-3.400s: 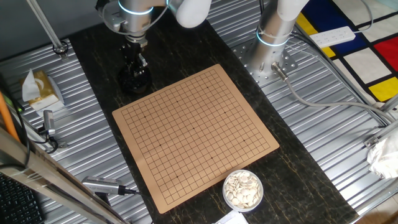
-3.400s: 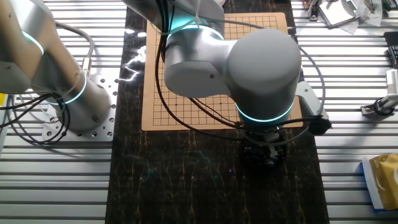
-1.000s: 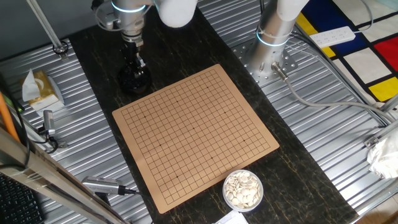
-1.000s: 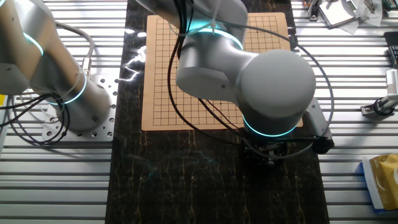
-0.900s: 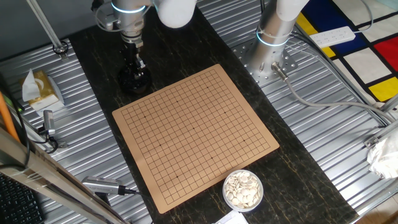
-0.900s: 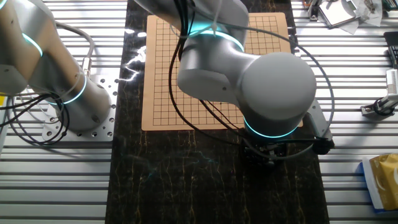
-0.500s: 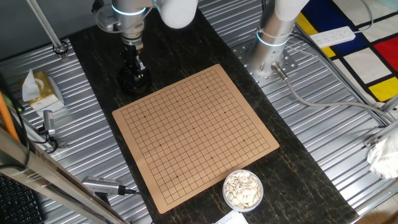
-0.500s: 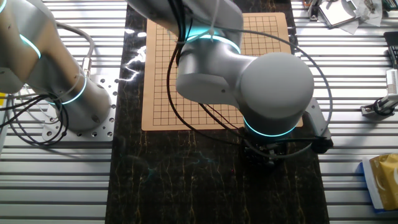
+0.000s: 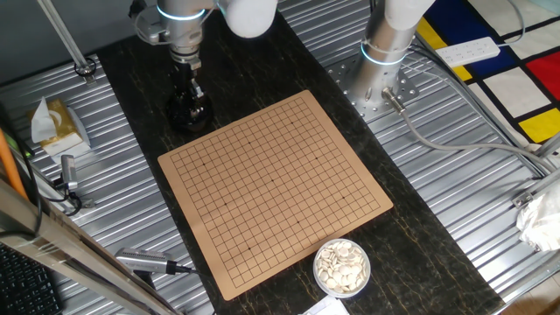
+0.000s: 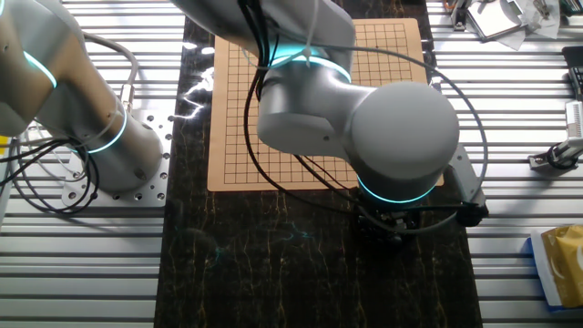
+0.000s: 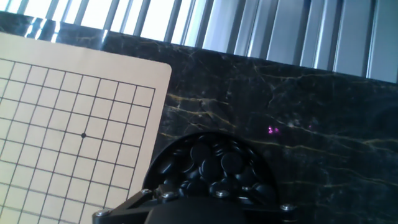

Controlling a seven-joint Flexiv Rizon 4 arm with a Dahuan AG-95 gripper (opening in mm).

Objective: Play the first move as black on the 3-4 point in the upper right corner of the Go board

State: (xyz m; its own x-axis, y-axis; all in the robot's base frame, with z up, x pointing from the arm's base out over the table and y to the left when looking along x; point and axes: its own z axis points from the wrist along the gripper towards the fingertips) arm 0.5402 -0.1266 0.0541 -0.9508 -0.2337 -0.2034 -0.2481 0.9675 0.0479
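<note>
Little has moved between the earliest pictures and now: we note the arm's wrist has sunk slightly over the bowl of black stones, and in the other fixed view the big elbow housing has swung a little toward the right. Nothing else on the table appears shifted.

Working left to right in the hand view, the Go board lies at left, bare of stones, one printed star dot showing near its corner. Just beside that corner sits the bowl, heaped with black stones. The gripper hangs directly above it; its fingertips are out of sight in every view, so we cannot tell whether they are spread, pressed together or pinching a stone.

We judge a stone to be light, hard, glossy and slippery. It should be taken across its rim, choosing one lying on top of the heap. A white-stone bowl stands at the board's opposite corner.
</note>
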